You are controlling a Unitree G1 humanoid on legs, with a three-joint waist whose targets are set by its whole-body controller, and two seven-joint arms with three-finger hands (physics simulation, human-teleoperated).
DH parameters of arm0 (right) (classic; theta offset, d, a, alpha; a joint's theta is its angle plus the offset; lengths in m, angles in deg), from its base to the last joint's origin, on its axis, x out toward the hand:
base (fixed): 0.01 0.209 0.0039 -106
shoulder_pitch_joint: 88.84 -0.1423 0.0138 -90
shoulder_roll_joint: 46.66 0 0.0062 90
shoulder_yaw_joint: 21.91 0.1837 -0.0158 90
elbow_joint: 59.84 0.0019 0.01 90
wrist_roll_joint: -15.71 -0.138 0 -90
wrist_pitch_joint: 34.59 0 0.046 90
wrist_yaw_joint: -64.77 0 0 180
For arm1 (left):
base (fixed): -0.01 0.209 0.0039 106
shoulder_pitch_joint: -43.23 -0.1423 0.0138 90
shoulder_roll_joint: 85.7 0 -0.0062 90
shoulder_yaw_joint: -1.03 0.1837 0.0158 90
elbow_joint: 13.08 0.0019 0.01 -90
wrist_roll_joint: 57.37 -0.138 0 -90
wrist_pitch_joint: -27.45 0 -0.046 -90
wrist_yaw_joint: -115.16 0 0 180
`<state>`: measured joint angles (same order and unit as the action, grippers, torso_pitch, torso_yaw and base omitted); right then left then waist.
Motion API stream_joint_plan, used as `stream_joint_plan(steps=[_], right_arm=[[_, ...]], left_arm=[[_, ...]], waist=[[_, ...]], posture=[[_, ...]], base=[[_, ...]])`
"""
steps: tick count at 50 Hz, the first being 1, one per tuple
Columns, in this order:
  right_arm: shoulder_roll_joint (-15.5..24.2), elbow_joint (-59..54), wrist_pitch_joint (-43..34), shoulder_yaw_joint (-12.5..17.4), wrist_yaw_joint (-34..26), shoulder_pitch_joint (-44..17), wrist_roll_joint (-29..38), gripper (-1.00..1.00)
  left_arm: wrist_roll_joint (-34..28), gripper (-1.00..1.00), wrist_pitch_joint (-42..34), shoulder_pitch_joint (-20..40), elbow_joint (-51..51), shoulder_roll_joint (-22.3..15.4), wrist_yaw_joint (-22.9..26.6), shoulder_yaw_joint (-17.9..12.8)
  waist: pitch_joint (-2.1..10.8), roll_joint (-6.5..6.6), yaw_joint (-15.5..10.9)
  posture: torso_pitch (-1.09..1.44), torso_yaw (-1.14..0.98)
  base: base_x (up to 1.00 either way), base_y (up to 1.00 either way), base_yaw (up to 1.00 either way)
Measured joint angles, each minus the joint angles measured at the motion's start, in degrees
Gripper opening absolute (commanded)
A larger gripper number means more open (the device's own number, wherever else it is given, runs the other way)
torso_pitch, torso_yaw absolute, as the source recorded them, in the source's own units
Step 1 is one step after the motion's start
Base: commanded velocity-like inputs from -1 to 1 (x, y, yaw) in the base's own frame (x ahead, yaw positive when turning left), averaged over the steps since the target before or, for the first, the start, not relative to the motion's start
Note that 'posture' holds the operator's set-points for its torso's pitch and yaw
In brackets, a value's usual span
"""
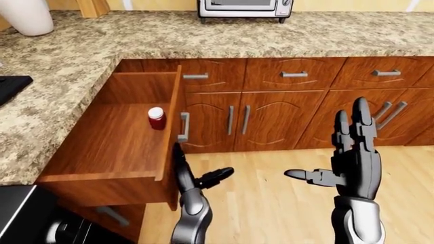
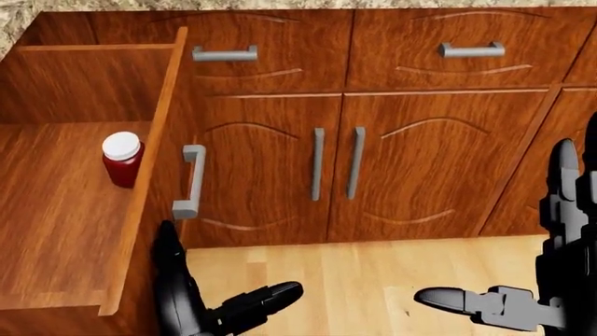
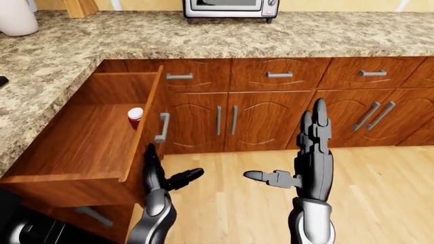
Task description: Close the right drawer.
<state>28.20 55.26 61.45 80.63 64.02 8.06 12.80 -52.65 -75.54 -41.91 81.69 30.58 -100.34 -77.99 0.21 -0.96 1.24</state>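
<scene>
The open wooden drawer [image 1: 112,137] sticks out from the cabinet run under the left counter in the left-eye view. Its front panel faces right and carries a grey handle [image 1: 183,127]. A small red bottle with a white cap [image 1: 156,118] stands upright inside, next to the front panel. My left hand [image 1: 202,163] is open, its fingers laid flat against the outer face of the front panel below the handle, thumb sticking out to the right. My right hand [image 1: 325,142] is open and empty, fingers pointing up, held in the air over the floor, apart from the drawer.
A granite counter [image 1: 203,35] runs along the top and left, with a toaster oven [image 1: 244,7] and a white vase [image 1: 27,18]. Shut cabinet doors and drawers [image 1: 285,117] line the far wall. A black appliance [image 1: 20,213] sits at bottom left. A wooden floor [image 1: 271,203] lies below.
</scene>
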Motion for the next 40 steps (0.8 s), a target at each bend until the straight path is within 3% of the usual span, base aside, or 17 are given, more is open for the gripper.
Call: stream_joint_plan(steps=[19, 30, 40], right_arm=[[0.13, -0.39, 0.01, 0.12, 0.01, -0.08, -0.2, 1.0], [0.19, -0.75, -0.07, -0.17, -0.07, -0.23, -0.14, 1.0], [0.1, -1.06, 0.04, -0.68, -0.12, -0.33, -0.02, 1.0]], left_arm=[[3.09, 1.0, -1.0, 2.25, 0.41, -1.47, -1.85, -4.15], [5.88, 1.0, -1.81, 5.4, 2.22, -3.15, -3.28, -8.05], [6.37, 1.0, -1.56, 6.15, 2.77, -3.66, -5.03, -8.88]], waist=[[-0.22, 0.09, 0.13], [-0.3, 0.22, 0.18], [-0.14, 0.27, 0.03]], posture=[[0.0, 0.0], [0.0, 0.0], [0.0, 0.0]], base=[[0.0, 0.0, 0.0], [0.0, 0.0, 0.0], [0.0, 0.0, 0.0]])
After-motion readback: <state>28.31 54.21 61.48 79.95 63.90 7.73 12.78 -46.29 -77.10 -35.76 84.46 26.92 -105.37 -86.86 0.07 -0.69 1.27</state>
